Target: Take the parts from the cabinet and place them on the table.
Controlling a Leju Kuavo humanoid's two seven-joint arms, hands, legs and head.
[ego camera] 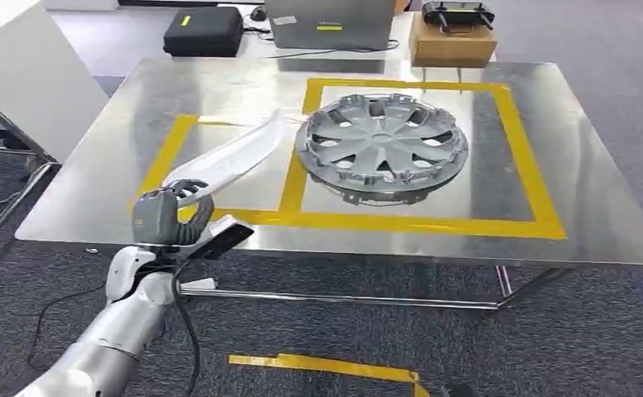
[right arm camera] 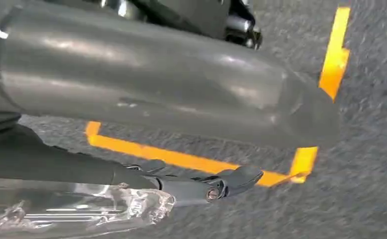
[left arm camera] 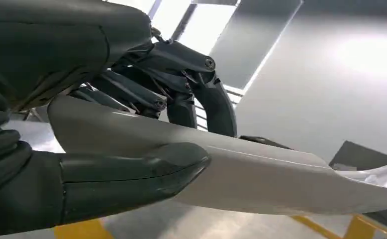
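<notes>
A long white curved trim part (ego camera: 237,152) slants over the left side of the steel table (ego camera: 599,165), across the yellow tape line. My left hand (ego camera: 173,212) grips its near end at the table's front edge. In the left wrist view the thumb (left arm camera: 132,169) lies under the trim part (left arm camera: 281,174) and the dark fingers wrap over it. A silver hubcap (ego camera: 382,141) lies flat inside the yellow taped square, just right of the trim's far tip. My right hand (right arm camera: 146,74) hangs over the carpet with thumb and a finger stretched apart and nothing between them.
A white cabinet (ego camera: 21,74) stands at the left. Behind the table sit a black case (ego camera: 203,31), a grey device (ego camera: 328,21) and a cardboard box (ego camera: 452,45). Yellow tape (ego camera: 326,364) marks the carpet in front. The table's right side is bare.
</notes>
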